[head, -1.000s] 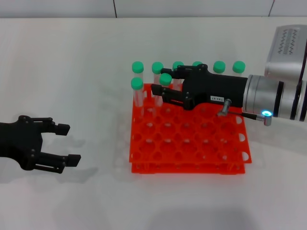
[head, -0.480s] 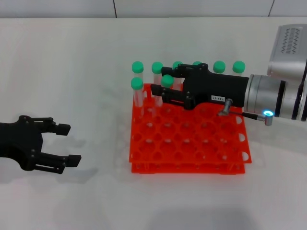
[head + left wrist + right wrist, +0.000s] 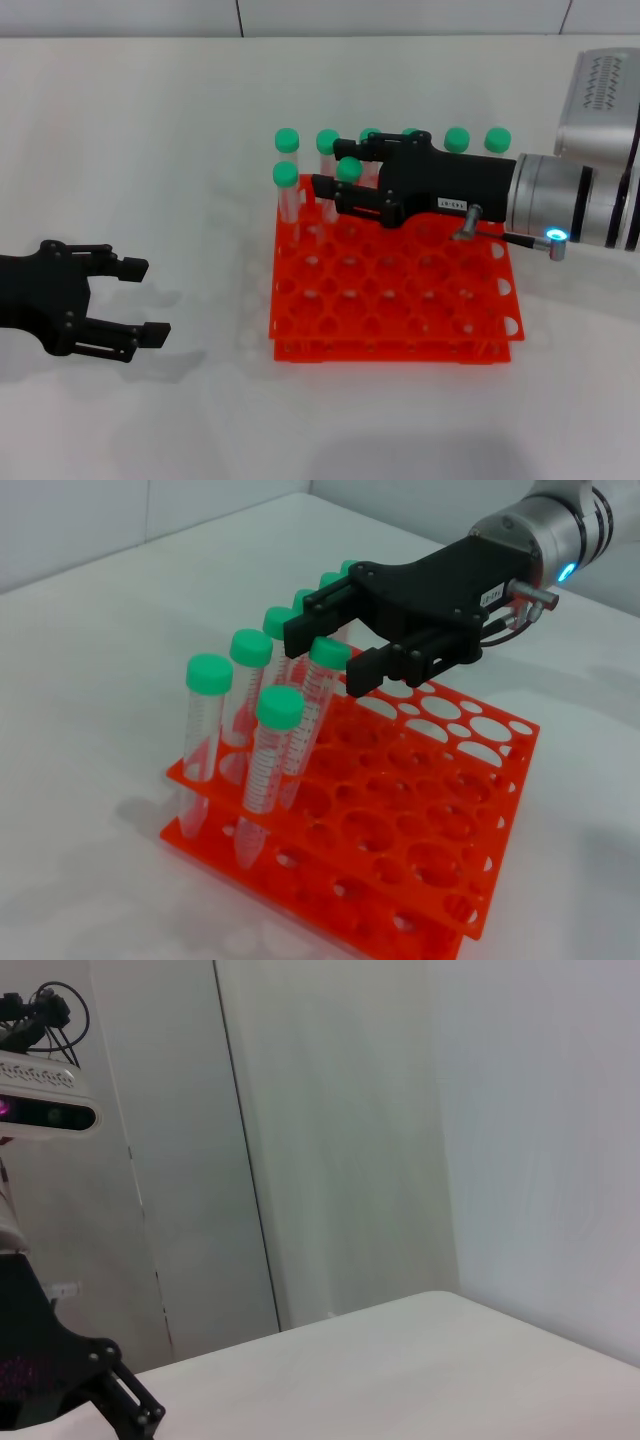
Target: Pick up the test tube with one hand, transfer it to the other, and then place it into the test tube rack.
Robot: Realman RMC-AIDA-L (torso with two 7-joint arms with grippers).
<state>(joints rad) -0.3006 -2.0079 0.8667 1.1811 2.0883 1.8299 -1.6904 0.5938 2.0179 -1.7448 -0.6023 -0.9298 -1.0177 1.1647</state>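
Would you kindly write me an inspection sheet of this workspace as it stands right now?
Surface: white table, bare apart from the rack.
Job's things: orange-red test tube rack at centre; green-capped tubes stand along its far row and left side. The test tube leans in a hole between the right gripper's fingers.
Clutter: nothing seen.
Grippers: right gripper reaches over the rack's far left part, jaws parted around the test tube's cap; whether they touch it cannot be told. Left gripper hangs open over the table, left of the rack, empty.
Cables: thin black lead by the right wrist's blue light.
Surroundings: pale wall panels behind the table.
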